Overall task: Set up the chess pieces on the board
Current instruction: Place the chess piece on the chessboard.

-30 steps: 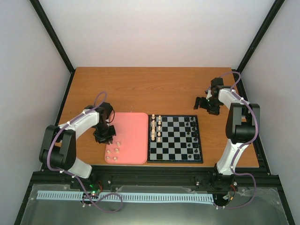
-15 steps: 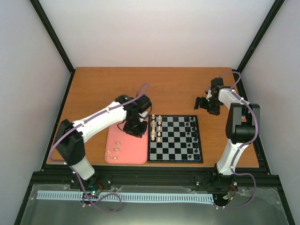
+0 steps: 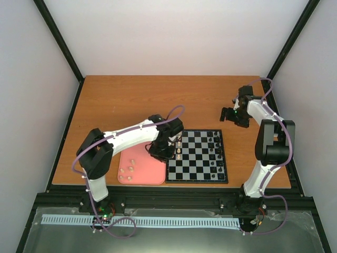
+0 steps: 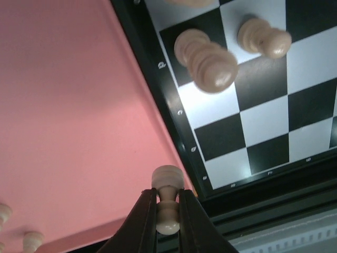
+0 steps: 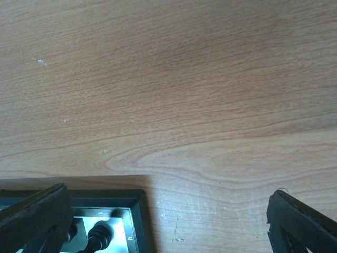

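Note:
The chequered board [image 3: 200, 163] lies right of centre, with cream-white chess pieces [image 3: 179, 153] on its left columns and black pieces [image 3: 215, 141] on its right. My left gripper [image 3: 160, 151] hangs over the seam between the pink tray and the board's left edge. In the left wrist view it [image 4: 167, 211] is shut on a cream pawn [image 4: 167, 182], above the tray edge next to the board [image 4: 263, 126]. Two cream pieces [image 4: 206, 54] stand on nearby squares. My right gripper [image 3: 231, 116] is open and empty over bare wood beyond the board's far right corner [image 5: 138, 216].
A salmon-pink tray [image 3: 138, 169] lies left of the board with several loose cream pieces [image 3: 126, 171] at its near left; two show in the left wrist view [image 4: 31, 240]. The wooden table [image 3: 158, 100] lies inside a black frame with white walls around.
My left arm swung right from the tray's left side to the tray and board seam, carrying a pawn. The right arm barely moved.

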Controlling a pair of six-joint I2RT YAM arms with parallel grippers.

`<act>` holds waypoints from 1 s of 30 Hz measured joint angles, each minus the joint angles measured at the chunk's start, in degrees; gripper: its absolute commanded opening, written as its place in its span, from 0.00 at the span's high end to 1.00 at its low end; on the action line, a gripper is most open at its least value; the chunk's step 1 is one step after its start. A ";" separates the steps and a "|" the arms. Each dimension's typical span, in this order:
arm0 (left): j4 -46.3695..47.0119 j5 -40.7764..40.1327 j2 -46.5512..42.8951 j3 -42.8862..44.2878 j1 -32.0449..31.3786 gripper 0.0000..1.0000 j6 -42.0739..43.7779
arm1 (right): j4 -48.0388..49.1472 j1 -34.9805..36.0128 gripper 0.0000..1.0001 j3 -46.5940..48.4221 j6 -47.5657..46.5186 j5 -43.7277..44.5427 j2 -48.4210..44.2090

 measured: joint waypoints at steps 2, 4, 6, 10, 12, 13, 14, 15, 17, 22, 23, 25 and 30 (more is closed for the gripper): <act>1.40 0.04 0.81 0.00 0.00 0.99 0.07 | 0.00 0.00 0.00 0.00 0.00 0.55 -0.37; 2.99 0.07 1.31 0.00 -0.02 0.99 0.07 | 0.00 0.00 0.00 -0.02 0.00 1.05 -0.55; 4.28 0.04 1.99 0.13 -0.09 0.99 0.09 | 0.00 0.00 0.00 -0.02 0.00 1.20 -0.57; 6.21 0.07 5.46 1.60 -0.28 0.99 0.35 | -0.04 0.00 0.00 -0.02 0.00 1.44 -0.55; 6.51 0.07 6.93 2.25 -0.39 0.99 0.50 | -0.04 0.00 0.00 -0.02 0.00 1.51 -0.55; 6.54 0.11 7.61 2.67 -0.50 0.99 0.61 | -0.02 0.00 0.00 -0.02 0.00 1.55 -0.55; 6.73 0.11 8.20 2.95 -0.63 0.99 0.76 | -0.02 0.00 0.00 -0.02 0.00 1.55 -0.55; 6.78 0.13 8.59 3.17 -0.74 0.99 0.87 | -0.02 0.00 0.00 -0.02 0.00 1.55 -0.55; 6.86 0.17 8.92 3.32 -0.87 0.99 1.18 | 0.00 0.00 0.00 -0.02 0.00 1.51 -0.55; 6.88 0.28 8.92 3.43 -0.94 0.99 1.49 | 0.00 0.00 0.00 -0.02 0.00 1.33 -0.55; 6.91 0.35 8.94 3.43 -0.94 0.99 1.51 | 0.00 0.00 0.00 -0.02 0.00 1.33 -0.55; 6.91 0.52 9.03 3.43 -0.94 0.99 1.53 | 0.00 0.00 0.00 -0.02 0.02 1.31 -0.55; 6.91 1.27 9.25 3.41 -1.05 0.99 1.77 | 0.00 0.00 0.00 -0.02 0.00 1.33 -0.48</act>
